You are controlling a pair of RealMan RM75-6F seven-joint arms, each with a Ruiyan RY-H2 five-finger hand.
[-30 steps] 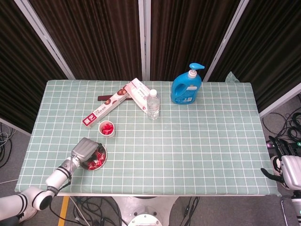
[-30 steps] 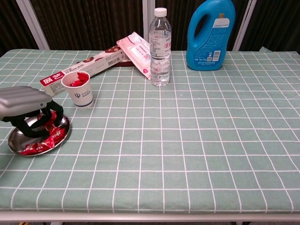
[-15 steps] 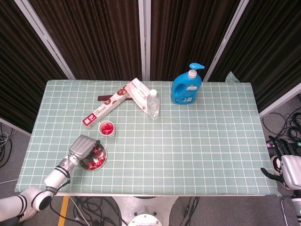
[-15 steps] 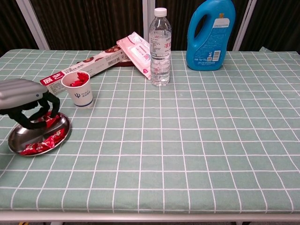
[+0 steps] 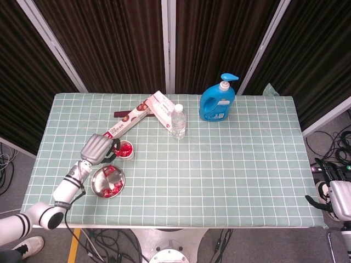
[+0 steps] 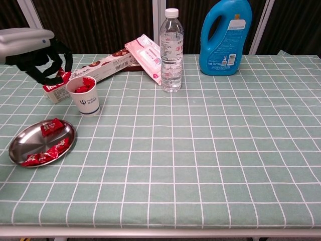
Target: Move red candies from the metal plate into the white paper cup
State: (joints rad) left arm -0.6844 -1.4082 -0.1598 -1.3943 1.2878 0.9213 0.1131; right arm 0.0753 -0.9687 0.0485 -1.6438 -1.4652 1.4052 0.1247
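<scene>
Dark pleated curtains with pale metal posts close off the back of the scene, and in front of them stands a table [image 5: 230, 181] covered in a green cloth with a white grid. At the upper middle of the head view sits the largest item, a blue pump bottle of detergent [image 5: 218, 100], with a clear water bottle [image 5: 178, 121] just to its left. Further left lie a pink-and-white wipes packet [image 5: 160, 107] and a long narrow red-and-white box [image 5: 122, 127], the box running diagonally toward the left. The left hand [image 6: 42, 55] hangs in the upper left of the chest view, raised above the table and just left of the white paper cup [image 6: 86, 96]; its dark fingers [image 6: 56, 65] are curled inward, and a bit of red shows among them, though I cannot tell whether that is a candy in its hold or the box behind. The right hand [image 5: 335, 200] sits at the lower right edge of the head view, off the table; how its fingers lie cannot be made out. The metal plate [image 6: 20, 143] rests at the lower left of the chest view, near the cup, with a few red candies [image 6: 50, 125] on it. The cup already holds several red candies, so the job looks partly done, with the plate's remaining few left to carry over.
</scene>
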